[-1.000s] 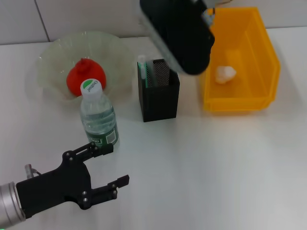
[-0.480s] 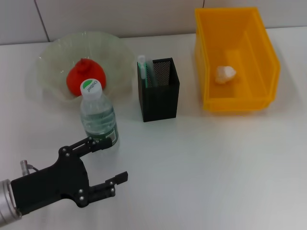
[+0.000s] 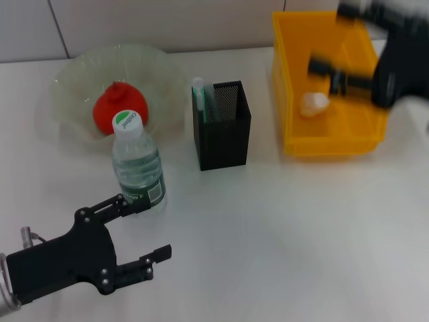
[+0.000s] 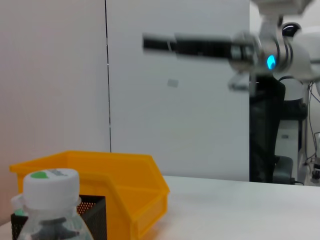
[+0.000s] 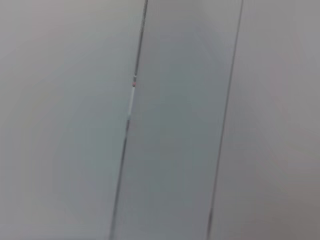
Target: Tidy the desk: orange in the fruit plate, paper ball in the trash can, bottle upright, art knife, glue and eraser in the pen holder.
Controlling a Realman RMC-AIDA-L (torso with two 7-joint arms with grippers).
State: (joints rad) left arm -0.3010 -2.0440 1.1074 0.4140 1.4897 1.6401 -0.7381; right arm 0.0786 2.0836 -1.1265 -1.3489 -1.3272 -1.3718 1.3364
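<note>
Head view: the orange sits in the fruit plate, the bottle stands upright, the paper ball lies in the yellow bin, and the pen holder holds items. The left gripper is spread, near the bottle. The right gripper is blurred above the bin; its fingers cannot be read.

Left wrist view: the bottle cap shows close.

Right wrist view: only wall.

The tidying looks complete; next, park both arms.

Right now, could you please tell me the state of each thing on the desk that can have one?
Bottle: upright, capped.
Orange: in the fruit plate.
Paper ball: inside the yellow trash can.
Pen holder: upright, a white-and-green item standing in it.
Left gripper: jaws open, empty, just in front of the bottle.
Right gripper: blurred, above the trash can; jaws unclear.
</note>
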